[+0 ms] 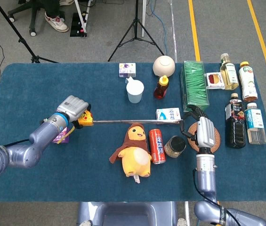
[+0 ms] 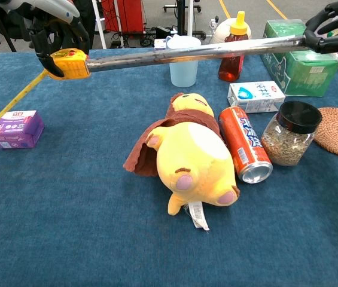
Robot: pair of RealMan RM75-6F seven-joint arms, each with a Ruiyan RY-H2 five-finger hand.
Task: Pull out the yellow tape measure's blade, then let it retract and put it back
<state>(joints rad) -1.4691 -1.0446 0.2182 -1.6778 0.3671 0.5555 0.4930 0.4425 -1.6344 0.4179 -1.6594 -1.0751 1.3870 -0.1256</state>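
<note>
My left hand [image 1: 71, 108] [image 2: 58, 37] grips the yellow tape measure [image 1: 85, 118] [image 2: 70, 64] above the table's left part. Its blade [image 1: 135, 122] [image 2: 195, 50] runs out long and level to the right, over the plush toy. My right hand [image 1: 199, 129] [image 2: 334, 27] pinches the blade's far end above the jar and the coaster. A yellow strap [image 2: 18, 97] hangs down-left from the case.
Under the blade lie a yellow plush toy [image 1: 135, 153], a red can [image 1: 157, 145], a dark-lidded jar [image 1: 174, 146] and a milk carton [image 1: 167, 115]. A purple box [image 2: 16, 128] sits left, a woven coaster [image 1: 213, 136] right. Cup, honey bottle, green box and bottles stand behind.
</note>
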